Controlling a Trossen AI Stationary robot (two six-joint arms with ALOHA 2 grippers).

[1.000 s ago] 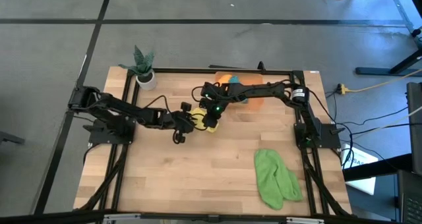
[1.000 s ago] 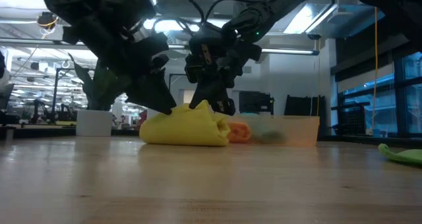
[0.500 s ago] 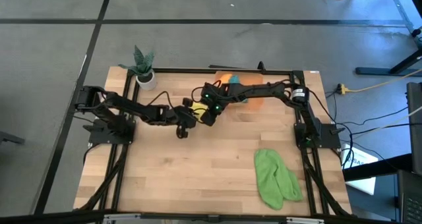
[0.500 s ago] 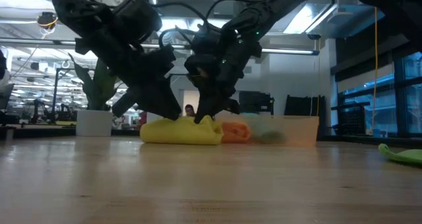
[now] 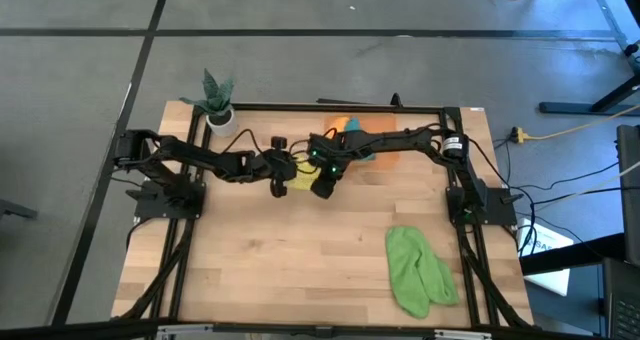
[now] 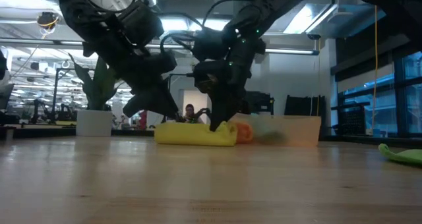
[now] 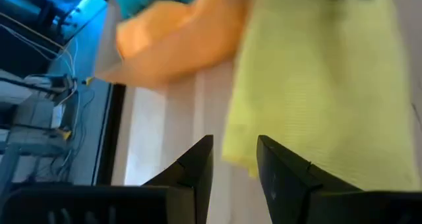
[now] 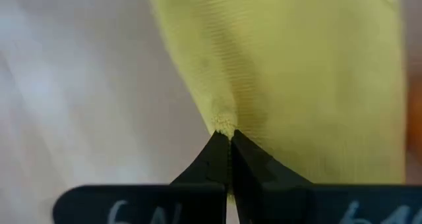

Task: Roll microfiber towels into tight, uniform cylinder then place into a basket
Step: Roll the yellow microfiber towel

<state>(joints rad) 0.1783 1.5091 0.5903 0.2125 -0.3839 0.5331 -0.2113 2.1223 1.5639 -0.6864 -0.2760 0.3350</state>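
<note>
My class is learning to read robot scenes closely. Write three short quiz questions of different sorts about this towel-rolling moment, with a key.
1. True or false: the right hand is shut on the yellow microfiber towel.
2. Which cloth lies alone near the table's front right? A) soft light green towel B) teal towel C) orange towel
3. Fill in: the left hand sits at the yellow towel's edge with its fingers ____.

Key: 1 true. 2 A. 3 open; its two dark fingers stand apart with nothing between them.
</note>
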